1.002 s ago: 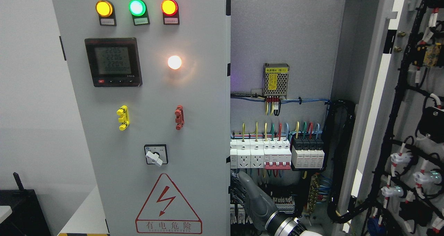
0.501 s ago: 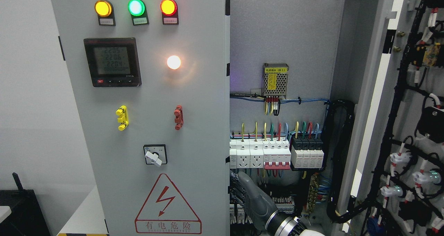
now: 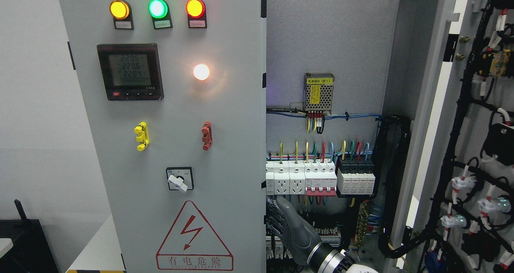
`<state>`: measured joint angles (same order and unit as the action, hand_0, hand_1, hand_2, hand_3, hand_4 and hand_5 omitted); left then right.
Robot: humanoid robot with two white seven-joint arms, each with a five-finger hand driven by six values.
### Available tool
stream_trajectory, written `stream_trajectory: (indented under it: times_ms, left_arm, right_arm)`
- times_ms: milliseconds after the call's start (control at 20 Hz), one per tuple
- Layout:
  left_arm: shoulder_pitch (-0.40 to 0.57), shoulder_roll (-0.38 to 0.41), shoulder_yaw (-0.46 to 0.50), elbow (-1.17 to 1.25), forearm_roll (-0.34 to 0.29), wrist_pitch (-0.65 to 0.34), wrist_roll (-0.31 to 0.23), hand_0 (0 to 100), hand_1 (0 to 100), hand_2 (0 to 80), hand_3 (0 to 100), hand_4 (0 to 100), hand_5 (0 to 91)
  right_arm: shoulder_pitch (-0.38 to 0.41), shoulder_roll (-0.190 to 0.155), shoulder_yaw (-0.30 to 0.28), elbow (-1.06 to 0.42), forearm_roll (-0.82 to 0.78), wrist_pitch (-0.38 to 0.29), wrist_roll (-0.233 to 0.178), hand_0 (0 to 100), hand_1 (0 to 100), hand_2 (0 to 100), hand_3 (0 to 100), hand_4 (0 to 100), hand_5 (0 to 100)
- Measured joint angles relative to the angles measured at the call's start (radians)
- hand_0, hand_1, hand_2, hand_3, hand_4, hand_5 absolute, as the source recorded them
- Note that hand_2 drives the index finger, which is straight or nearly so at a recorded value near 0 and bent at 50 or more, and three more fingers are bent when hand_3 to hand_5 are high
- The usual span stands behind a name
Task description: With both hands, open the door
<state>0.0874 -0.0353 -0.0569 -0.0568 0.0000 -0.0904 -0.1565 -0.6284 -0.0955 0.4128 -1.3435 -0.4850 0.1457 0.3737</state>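
Left door of the cabinet fills the left half of the view, w/ three lamps on top: yellow, green, red. Below them a meter, a glowing white lamp, a yellow handle, a red handle, a rotary switch and a warning triangle. Right door stands swung open at far right, wiring on its inner face. Between them the cabinet interior shows, incl. breakers and a power supply. Right hand comes in from the lower right, fingers curled at the left door's inner edge, approx. at the bottom; can't tell if they truly grip it.
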Motion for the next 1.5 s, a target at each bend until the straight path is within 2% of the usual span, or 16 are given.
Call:
stream_trajectory:
  times_ms: [100,501,651,1102,1502]
  left_arm:
    - [0.0,0.0,0.0,0.0,0.0,0.0,-0.002,0,0,0.0,0,3,0.0]
    - [0.0,0.0,0.0,0.0,0.0,0.0,0.002,0,0,0.0,0,3,0.0]
    - [0.0,0.0,0.0,0.0,0.0,0.0,0.003,0,0,0.0,0,3,0.0]
    - [0.0,0.0,0.0,0.0,0.0,0.0,0.003,0,0,0.0,0,3,0.0]
    - [0.0,0.0,0.0,0.0,0.0,0.0,0.003,0,0,0.0,0,3,0.0]
  right_arm:
    - [-0.001,0.0,0.001,0.0,-0.001,-0.004,0.021,11,0,0,0,0,0]
    - [0.0,0.0,0.001,0.001,-0.004,-0.004,0.023,11,0,0,0,0,0]
    - [0.003,0.0,0.001,-0.002,-0.005,-0.002,0.053,11,0,0,0,0,0]
    - [0.01,0.001,0.002,-0.008,-0.032,-0.003,0.11,11,0,0,0,0,0]
    - [0.012,0.002,0.007,-0.012,-0.06,-0.004,0.119,11,0,0,0,0,0]
